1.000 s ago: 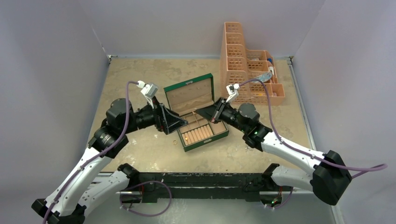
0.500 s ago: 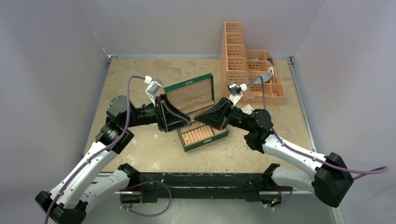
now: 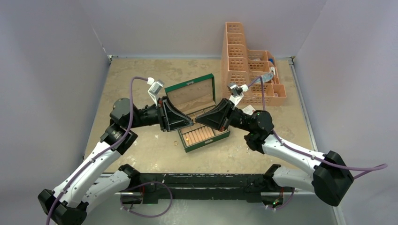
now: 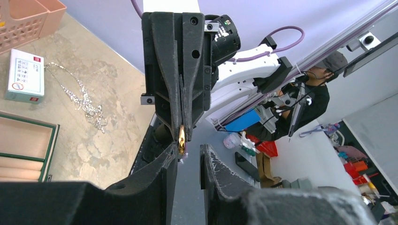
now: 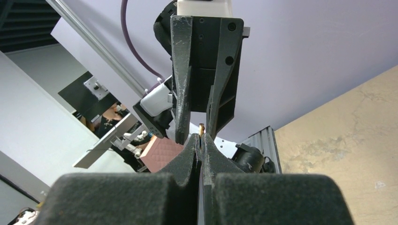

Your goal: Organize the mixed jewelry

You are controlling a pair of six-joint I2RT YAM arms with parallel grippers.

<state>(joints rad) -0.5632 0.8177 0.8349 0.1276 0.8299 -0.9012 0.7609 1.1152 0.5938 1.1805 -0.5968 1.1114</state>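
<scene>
- what is the right gripper (image 4: 182,133) doing?
- its two fingers are squeezed tight on a little gold ring (image 4: 181,139). the ring sticks out at the very tip, and we see it edge on.
- and the left gripper (image 4: 189,151)?
- it faces the right one, tip to tip. its fingers are apart, one on each side of the ring. the ring is closer to one finger, but i cannot tell if it touches.
- where is this?
- up in the air, over the green box (image 3: 190,85). the box is open with its lid leaning back. tan rolls (image 3: 199,135) lie in a row in the near part.
- is there more jewelry?
- yes. a second ring (image 3: 176,143) lies on the table (image 3: 141,75), just beside the near left corner of the box. a silvery chain (image 4: 84,101) lies in a tangle on the table, near a small white card box (image 4: 24,75).
- what else is on the table?
- an orange basket (image 3: 244,61) with steps stands at the far right.
- what does the table look like?
- sandy brown and blotchy, like stone. pale purple walls (image 3: 47,70) stand on three sides.
- and the room?
- past the near edge, the left wrist view shows a person (image 4: 319,89) in a dark shirt and a cap, with lots of stuff around.
</scene>
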